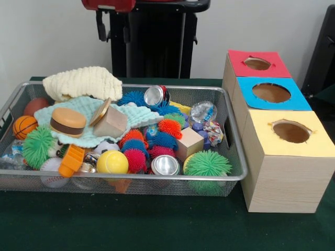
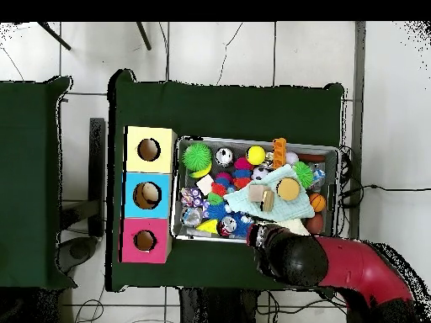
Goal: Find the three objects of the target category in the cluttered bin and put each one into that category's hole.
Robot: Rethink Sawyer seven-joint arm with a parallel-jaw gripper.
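The wire mesh bin (image 1: pixel 236 177) sits on the green table, full of mixed items; it also shows in the overhead view (image 2: pixel 178 190). Three wooden boxes stand beside it, each with a round hole: red top (image 1: pixel 258 64), blue top (image 1: pixel 271 93), yellow top (image 1: pixel 291 132). The bin holds spiky balls (image 1: pixel 207 164), two silver cans (image 1: pixel 165 165), wooden blocks (image 1: pixel 189 144), a yellow ball (image 1: pixel 112 162), a toy burger (image 1: pixel 67 122) and knitted cloths (image 1: pixel 82 81). My gripper (image 2: pixel 263 236) hangs high over the bin's robot-side edge, holding nothing I can see.
The red arm (image 2: pixel 362 269) reaches in from the base side; only its underside (image 1: pixel 110 4) shows at the top of the front view. A basketball (image 1: pixel 24 126) and a baseball (image 1: pixel 51 168) lie at one end of the bin. A second green table (image 2: pixel 29 181) stands apart.
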